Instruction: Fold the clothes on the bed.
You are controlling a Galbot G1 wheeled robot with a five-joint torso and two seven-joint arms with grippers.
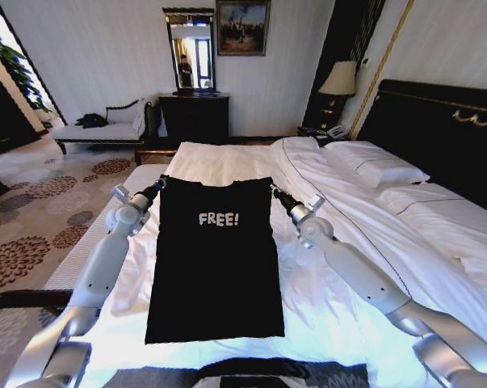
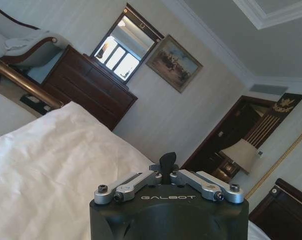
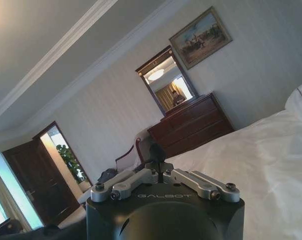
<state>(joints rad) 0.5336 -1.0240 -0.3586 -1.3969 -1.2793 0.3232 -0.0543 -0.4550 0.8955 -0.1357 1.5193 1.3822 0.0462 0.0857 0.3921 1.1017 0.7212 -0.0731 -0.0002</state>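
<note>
Both grippers, left gripper [image 1: 161, 184] and right gripper [image 1: 274, 191], appear pinched shut on the top corners of the black cotton "FREE!" T-shirt [image 1: 215, 259], lying flat on the white-sheeted bed [image 1: 324, 299]. Fold step is in hand; the next move calls for carrying both corners evenly toward the hem.

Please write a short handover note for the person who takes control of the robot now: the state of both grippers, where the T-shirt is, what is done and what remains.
Left gripper: shut on the black T-shirt at its top left corner.
Right gripper: shut on the top right corner.
The T-shirt lies flat on the bed between the two grippers, with the "FREE!" lettering facing up. The sides look tucked behind, so it shows as a narrow panel; its lower edge reaches down near the foot of the bed.
Done: shirt gripped by both top corners, sleeves apparently folded in.
Left: fold it across its length.
</note>
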